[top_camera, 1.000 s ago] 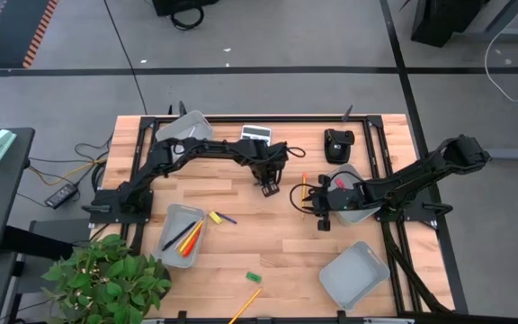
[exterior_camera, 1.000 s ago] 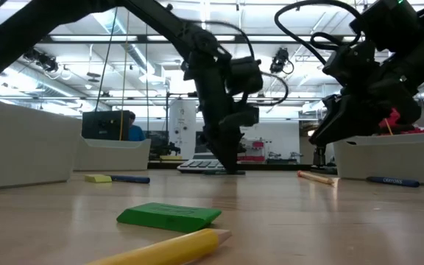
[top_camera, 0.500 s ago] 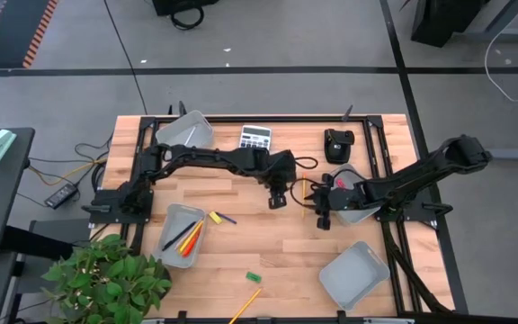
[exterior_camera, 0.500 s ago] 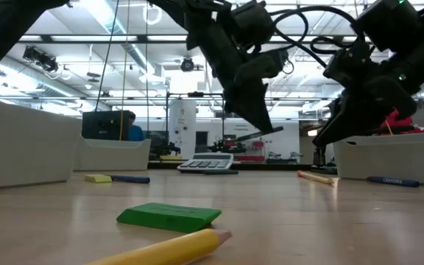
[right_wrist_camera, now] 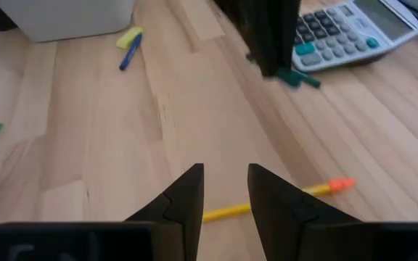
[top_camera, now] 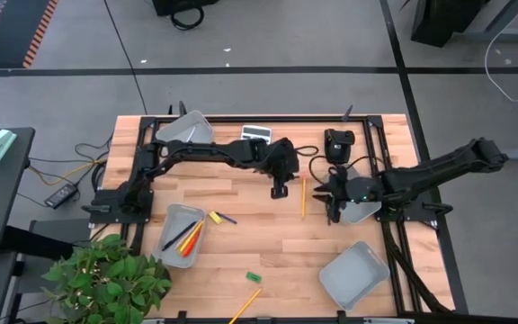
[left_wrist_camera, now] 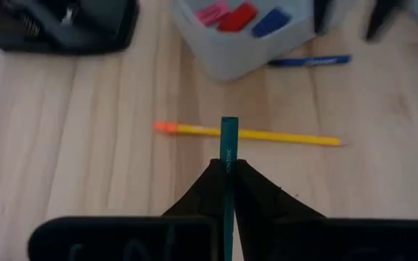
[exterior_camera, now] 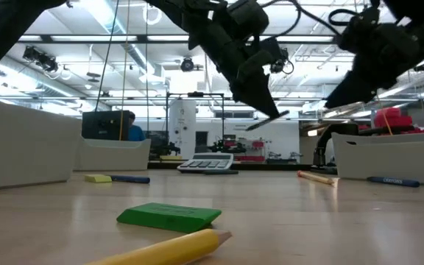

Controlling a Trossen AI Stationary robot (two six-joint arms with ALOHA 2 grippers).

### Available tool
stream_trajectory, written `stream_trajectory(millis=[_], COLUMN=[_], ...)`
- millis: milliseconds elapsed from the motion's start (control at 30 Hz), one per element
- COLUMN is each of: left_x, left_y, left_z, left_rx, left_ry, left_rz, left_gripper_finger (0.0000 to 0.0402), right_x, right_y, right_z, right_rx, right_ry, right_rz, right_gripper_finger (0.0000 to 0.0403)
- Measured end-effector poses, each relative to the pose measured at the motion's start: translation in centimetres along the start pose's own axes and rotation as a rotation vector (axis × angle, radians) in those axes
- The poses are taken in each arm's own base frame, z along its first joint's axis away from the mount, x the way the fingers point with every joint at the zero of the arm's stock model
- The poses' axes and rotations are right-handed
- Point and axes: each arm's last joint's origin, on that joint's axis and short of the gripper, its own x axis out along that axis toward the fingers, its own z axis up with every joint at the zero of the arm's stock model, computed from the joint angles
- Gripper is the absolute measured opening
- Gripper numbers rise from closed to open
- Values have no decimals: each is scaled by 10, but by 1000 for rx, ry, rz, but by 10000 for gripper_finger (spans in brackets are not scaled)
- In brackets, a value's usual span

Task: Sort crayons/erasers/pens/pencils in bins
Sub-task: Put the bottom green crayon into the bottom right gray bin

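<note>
My left gripper (top_camera: 280,186) hangs above the table's middle, shut on a dark teal pen (left_wrist_camera: 228,148), which also shows in the low view (exterior_camera: 266,121). My right gripper (top_camera: 331,205) is open and empty, raised beside the bin (top_camera: 356,209) that holds red, pink and blue erasers (left_wrist_camera: 236,14). A yellow pencil (top_camera: 302,194) lies flat on the table between the two grippers. A blue crayon (left_wrist_camera: 309,61) lies on the table against that bin. My left gripper pinches the teal pen between its two fingers, which meet on the shaft (left_wrist_camera: 228,172). The pen lies across the fingertips and sticks out on both sides of them. The fingers slant downward; the pen is lifted clear of the table, tilted.
A bin (top_camera: 181,234) at the near left holds pencils and crayons. Other bins stand at the far left (top_camera: 185,126) and near right (top_camera: 353,274). A calculator (top_camera: 256,133) and a black device (top_camera: 337,144) sit at the far side. A yellow eraser and blue pen (top_camera: 219,217), a green eraser (top_camera: 253,276) and a pencil (top_camera: 245,304) lie loose.
My left gripper has risen from the table beside the calculator with the teal pen, which is now lifted clear and tilted, and has gone a little toward the table's right. My right gripper has risen and shifted slightly toward the right, away from the yellow pencil.
</note>
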Motion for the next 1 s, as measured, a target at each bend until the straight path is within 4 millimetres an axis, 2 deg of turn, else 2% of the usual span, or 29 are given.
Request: stream_trajectory(millis=[233, 433, 533, 700, 867, 1000], left_x=[-4, -3, -5, -9, -16, -20], left_y=[-5, -23, -29, -26, -13, -12], left_z=[13, 20, 27, 38, 49, 55], left_rx=[46, 85, 98, 109, 65, 68], left_ry=[-152, -250, -314, -436, -562, -645], left_rz=[-206, -353, -367, -362, -344, -339], left_gripper_finger=[25, 19, 18, 9, 10, 17], right_x=[-23, -41, -44, -49, -64, -78], right_y=[-5, -12, -8, 5, 17, 23], right_z=[6, -5, -6, -2, 11, 24], right_rx=[95, 152, 167, 117, 77, 44], right_ry=[35, 292, 333, 305, 238, 161], right_rz=[57, 33, 115, 237, 304, 314], right_gripper_finger=[117, 117, 117, 117, 117, 117])
